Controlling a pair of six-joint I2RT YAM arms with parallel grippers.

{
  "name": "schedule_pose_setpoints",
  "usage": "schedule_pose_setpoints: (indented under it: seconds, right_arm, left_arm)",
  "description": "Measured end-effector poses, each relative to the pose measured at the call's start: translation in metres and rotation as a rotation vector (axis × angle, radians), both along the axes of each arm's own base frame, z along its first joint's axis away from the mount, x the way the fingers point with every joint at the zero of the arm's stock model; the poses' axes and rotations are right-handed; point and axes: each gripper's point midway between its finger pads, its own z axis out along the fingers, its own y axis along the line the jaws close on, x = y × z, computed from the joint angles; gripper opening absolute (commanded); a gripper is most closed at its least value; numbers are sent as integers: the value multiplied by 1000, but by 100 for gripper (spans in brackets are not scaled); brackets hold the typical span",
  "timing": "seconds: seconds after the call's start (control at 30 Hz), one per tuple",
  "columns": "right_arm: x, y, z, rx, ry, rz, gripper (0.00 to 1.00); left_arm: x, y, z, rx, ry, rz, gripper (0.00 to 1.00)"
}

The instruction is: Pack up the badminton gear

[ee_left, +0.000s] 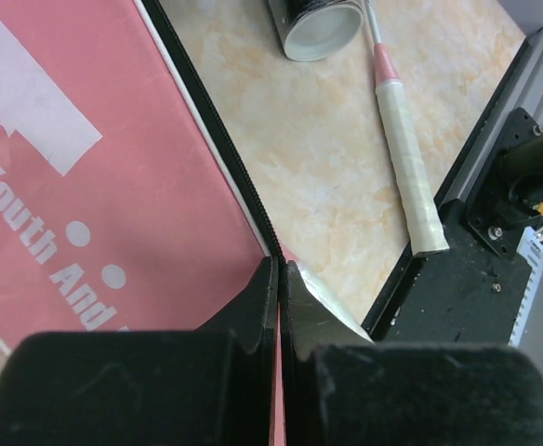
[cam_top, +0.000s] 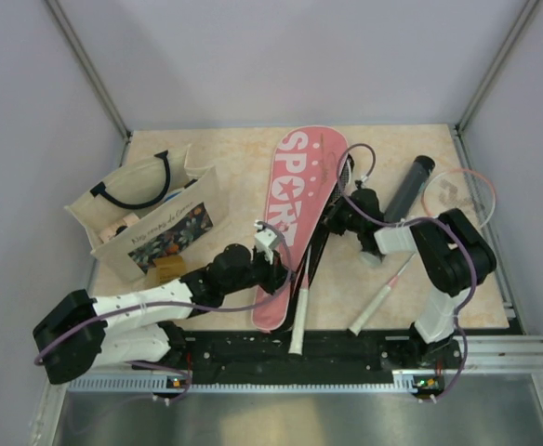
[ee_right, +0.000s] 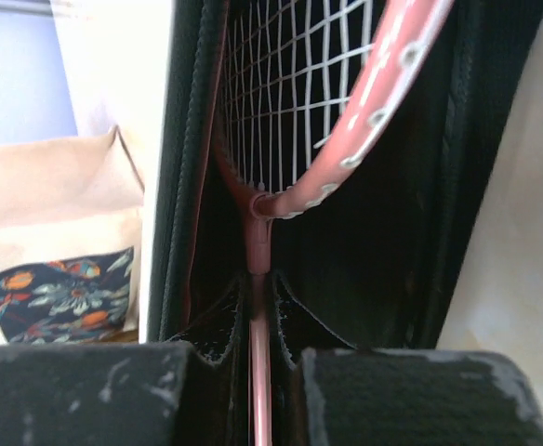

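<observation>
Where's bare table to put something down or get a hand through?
Bare: far strip between tote bag and pink cover; near patch between cover and loose racket grip. Crowded: centre-right, left hand shut on cover edge, right hand on the cased racket's shaft, black tube alongside.

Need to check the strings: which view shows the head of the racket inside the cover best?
Right wrist: the lower part of the racket head shows at the top, strings and pink rim sharp, inside the cover. Top external shows the right arm and cover hiding most of it. Left wrist shows no head, only a racket grip.
</observation>
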Motion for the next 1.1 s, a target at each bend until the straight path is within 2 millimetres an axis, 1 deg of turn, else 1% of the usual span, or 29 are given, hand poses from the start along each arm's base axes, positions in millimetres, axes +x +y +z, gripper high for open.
schedule_pose_setpoints:
  seconds: [0.07, 0.17, 0.27, 0.37, 0.6, 0.73, 0.83, 0.93, 1.1]
  right_arm:
    - [8, 5, -6, -5, 1, -5, 0]
    - [21, 9, -8, -7, -11, -23, 0]
    - [33, 10, -3, -6, -31, -43, 0]
    - [44, 13, 1, -4, -47, -58, 0]
    - [54, 11, -1, -3, -51, -112, 0]
    - [60, 8, -1, -5, -54, -146, 0]
    - [67, 8, 3, -1, -65, -178, 0]
    - [71, 11, 4, 1, -69, -198, 0]
    - [77, 23, 4, -15, -80, -212, 0]
  left_arm:
    - [0, 3, 1, -30, 6, 19, 0]
    - [-5, 8, -5, -39, 32, 29, 0]
    - [-7, 11, -9, -43, 53, 43, 0]
    - [-7, 14, -9, -52, 58, 61, 0]
    - [-9, 22, -11, -74, 83, 100, 0]
    - [-9, 22, -5, -112, 106, 126, 0]
    - [-8, 22, -2, -156, 126, 151, 0]
    - [-7, 24, -4, -186, 151, 187, 0]
    - [-4, 23, -3, -220, 174, 227, 0]
